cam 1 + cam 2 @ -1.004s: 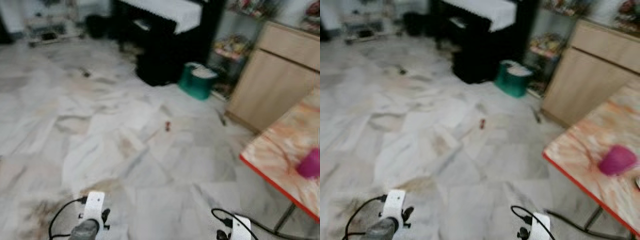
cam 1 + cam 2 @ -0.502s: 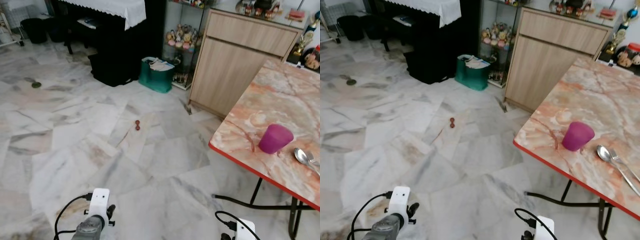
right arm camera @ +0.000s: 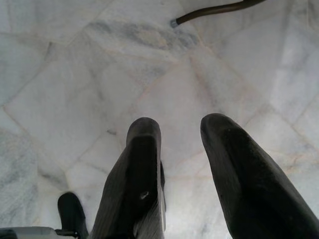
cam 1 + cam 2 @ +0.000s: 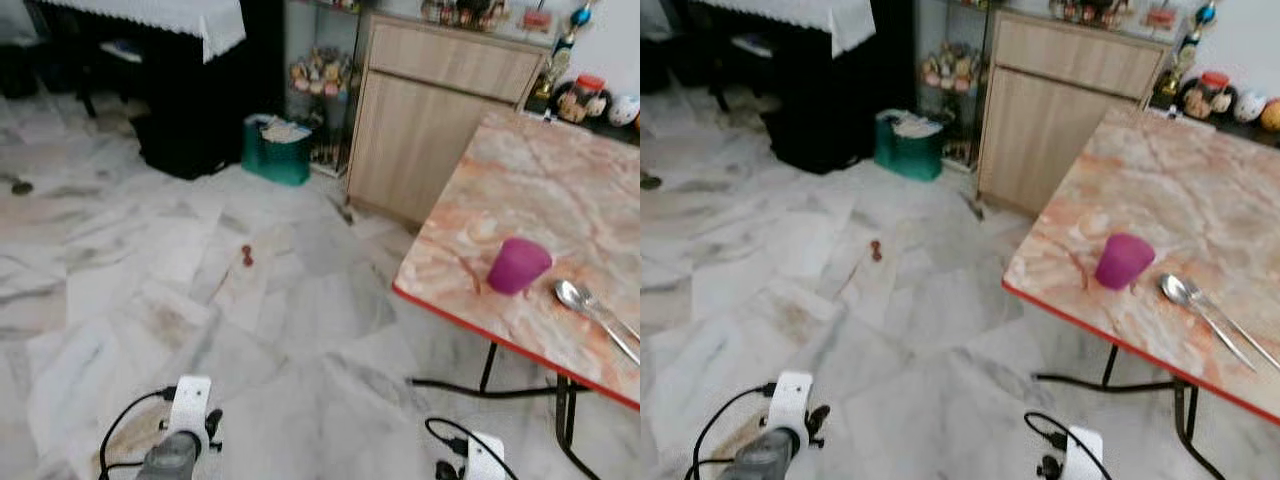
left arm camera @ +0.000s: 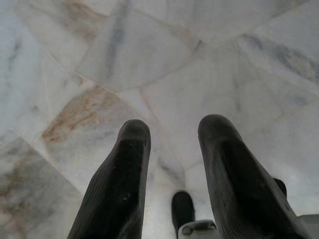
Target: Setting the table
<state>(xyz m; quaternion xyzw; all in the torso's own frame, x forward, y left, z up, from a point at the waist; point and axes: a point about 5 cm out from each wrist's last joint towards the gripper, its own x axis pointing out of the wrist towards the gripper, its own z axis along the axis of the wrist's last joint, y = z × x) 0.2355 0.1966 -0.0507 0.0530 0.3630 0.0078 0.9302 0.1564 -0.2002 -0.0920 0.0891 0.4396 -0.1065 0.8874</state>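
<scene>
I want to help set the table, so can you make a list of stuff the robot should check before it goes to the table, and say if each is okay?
1. Left gripper empty and open: ok, it hangs over bare floor with a gap between its fingers.
2. Right gripper empty and open: ok, same, nothing held.
3. Table in view ahead on the right: ok.
4. Things on the table: ok, a purple cup stands near the edge, with a spoon and a fork lying beside it.
5. Path to the table: ok, the floor up to the table is clear.
6. Plates or other settings: cannot tell.
</scene>
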